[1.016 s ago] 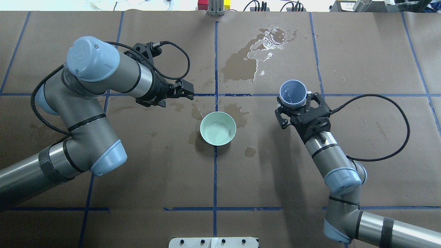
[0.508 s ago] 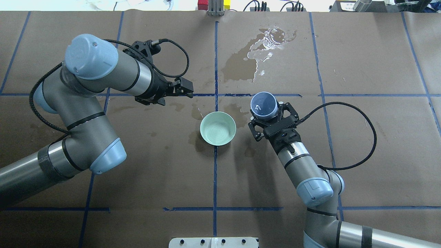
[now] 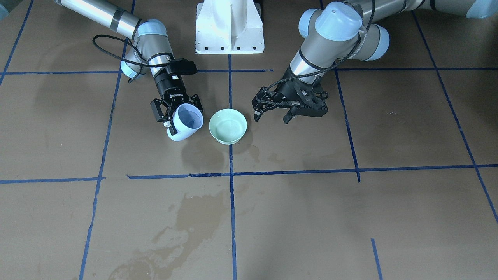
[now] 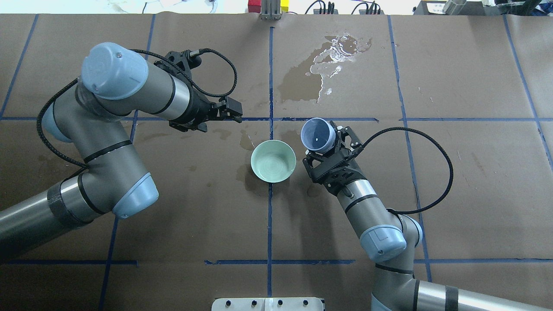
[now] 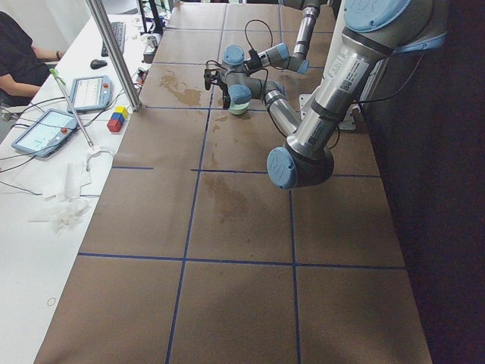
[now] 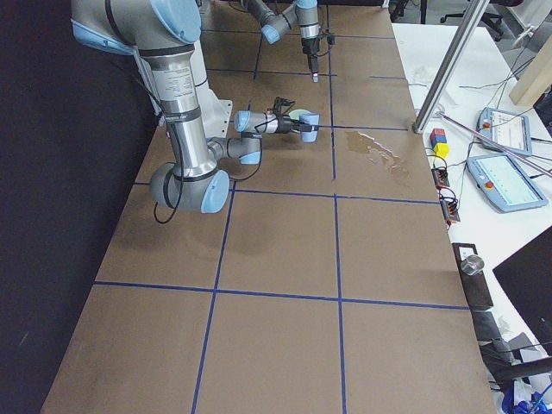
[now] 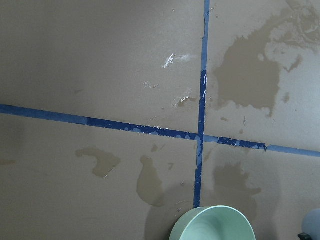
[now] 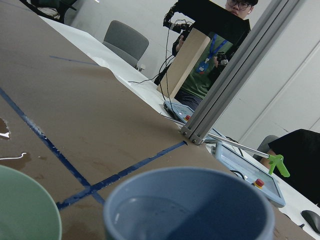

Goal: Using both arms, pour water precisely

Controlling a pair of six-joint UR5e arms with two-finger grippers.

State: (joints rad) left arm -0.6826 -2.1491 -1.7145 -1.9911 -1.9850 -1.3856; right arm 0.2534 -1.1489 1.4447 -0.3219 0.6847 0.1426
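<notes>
My right gripper (image 4: 327, 148) is shut on a blue cup (image 4: 318, 134) and holds it just right of a pale green bowl (image 4: 273, 160), with the cup's mouth tipped toward the bowl. In the right wrist view a little clear water (image 8: 150, 210) lies in the cup (image 8: 190, 205), beside the bowl's rim (image 8: 20, 210). In the front view the cup (image 3: 186, 122) hangs close to the bowl (image 3: 228, 126). My left gripper (image 4: 235, 112) is open and empty, above and to the far left of the bowl; it also shows in the front view (image 3: 271, 116).
A large wet puddle (image 4: 319, 69) lies on the brown paper beyond the bowl, and small stains (image 4: 298, 140) lie around it. Blue tape lines (image 4: 271, 224) cross the table. A white pedestal (image 3: 229, 27) stands at the robot's side. Tablets (image 6: 509, 185) lie past the far edge.
My right arm has carried the cup left, from well right of the bowl to right beside it, and tipped its mouth toward the bowl. The left arm has barely moved.
</notes>
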